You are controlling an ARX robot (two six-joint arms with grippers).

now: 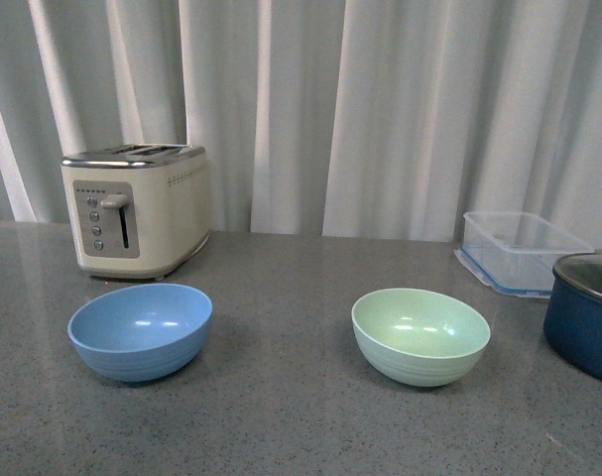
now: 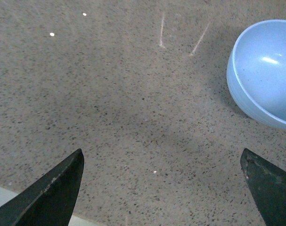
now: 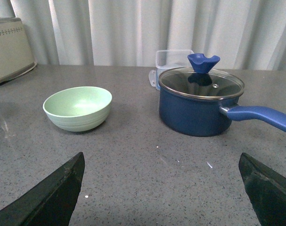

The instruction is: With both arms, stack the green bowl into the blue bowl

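Our left gripper [image 2: 161,157] and right gripper [image 3: 161,159] are gaping wide, empty; we are aiming to pinch the rim of the green bowl [image 1: 421,335], centre-right, keeping it level toward the blue bowl [image 1: 140,329], lower left

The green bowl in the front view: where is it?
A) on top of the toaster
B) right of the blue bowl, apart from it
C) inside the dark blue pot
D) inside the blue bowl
B: the green bowl stands upright, with a clear gap between it and the blue bowl further left.

Blue bowl [image 2: 265,70], navy pot [image 1: 583,327]: both partly off-frame
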